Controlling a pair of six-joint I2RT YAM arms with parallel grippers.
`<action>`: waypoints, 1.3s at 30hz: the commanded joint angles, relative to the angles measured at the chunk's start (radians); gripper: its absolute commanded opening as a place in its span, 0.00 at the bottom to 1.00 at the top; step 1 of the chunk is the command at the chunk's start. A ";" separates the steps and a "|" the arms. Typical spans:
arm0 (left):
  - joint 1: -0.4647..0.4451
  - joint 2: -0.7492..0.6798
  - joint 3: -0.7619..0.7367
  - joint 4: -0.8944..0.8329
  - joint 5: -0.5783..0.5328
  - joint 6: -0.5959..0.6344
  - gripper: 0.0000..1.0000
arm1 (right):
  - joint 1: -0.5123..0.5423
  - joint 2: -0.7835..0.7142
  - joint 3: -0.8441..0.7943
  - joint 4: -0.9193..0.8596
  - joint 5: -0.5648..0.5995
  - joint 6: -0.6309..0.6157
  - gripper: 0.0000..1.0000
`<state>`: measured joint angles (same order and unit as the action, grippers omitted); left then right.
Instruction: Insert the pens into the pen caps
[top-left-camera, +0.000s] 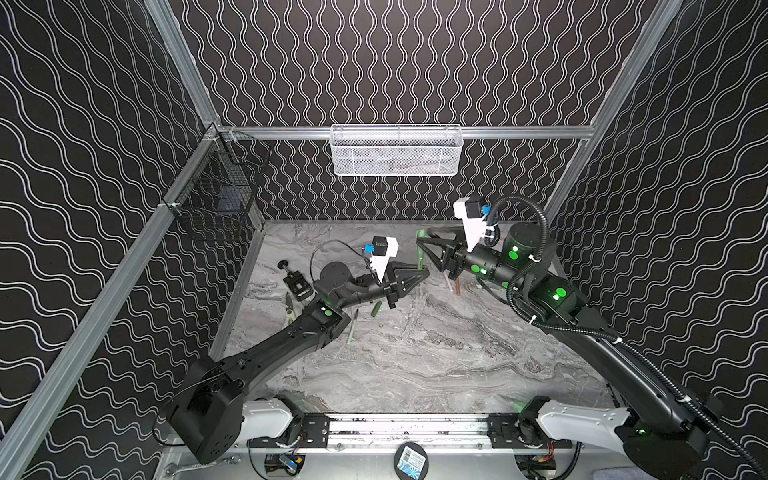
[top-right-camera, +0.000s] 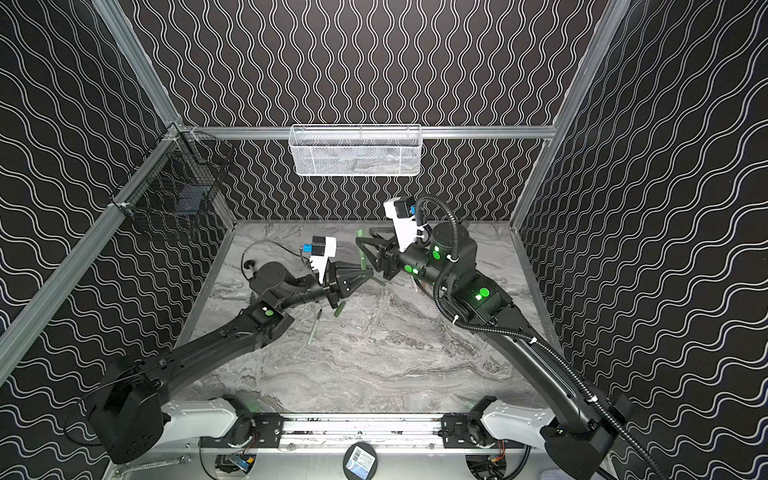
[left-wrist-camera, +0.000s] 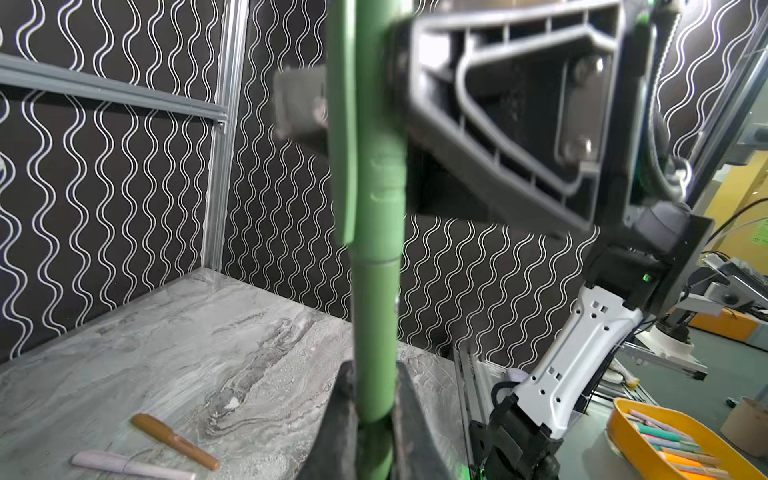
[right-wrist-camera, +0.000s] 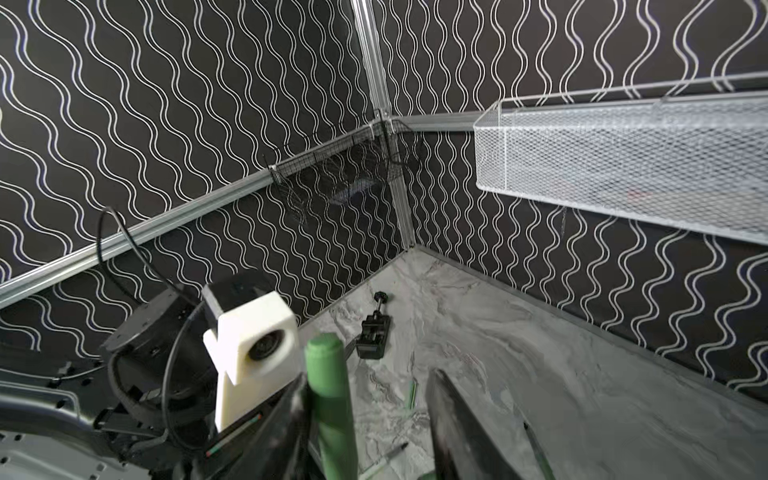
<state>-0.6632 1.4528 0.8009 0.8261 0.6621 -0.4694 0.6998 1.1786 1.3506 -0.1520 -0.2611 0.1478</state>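
Inside right pincer (right-wrist-camera: 370, 374): capped green pen (right-wrist-camera: 330, 395).

Near the left edge of the worktop (top-left-camera: 415, 365) we find a vise (top-left-camera: 297, 283), and to its right, just beside the left arm (top-left-camera: 291, 343), lie a loose pen (top-left-camera: 351, 328) and a loose cap (top-left-camera: 376, 309). Behind them an upright pen (top-left-camera: 419, 253) stands above the middle, with two more pens (top-left-camera: 449, 282) lying under the right arm (top-left-camera: 552, 297). We see a mesh basket (top-left-camera: 395, 166) on the back wall and a wire basket (top-left-camera: 216, 195) on the left wall.

green pen (right-wrist-camera: 330, 399) between parted jaws
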 joint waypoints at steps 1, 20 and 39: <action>0.001 0.012 -0.028 0.133 -0.004 -0.051 0.00 | 0.007 -0.025 -0.013 -0.039 -0.035 0.003 0.47; 0.013 0.067 0.003 0.249 0.025 -0.146 0.00 | 0.037 0.008 -0.096 -0.012 -0.092 -0.005 0.10; -0.006 -0.065 -0.324 0.316 -0.367 -0.303 0.84 | -0.046 0.142 0.130 -0.049 0.006 0.024 0.00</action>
<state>-0.6682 1.4296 0.5106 1.1286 0.4053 -0.7357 0.6830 1.2968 1.4368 -0.1841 -0.2859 0.1493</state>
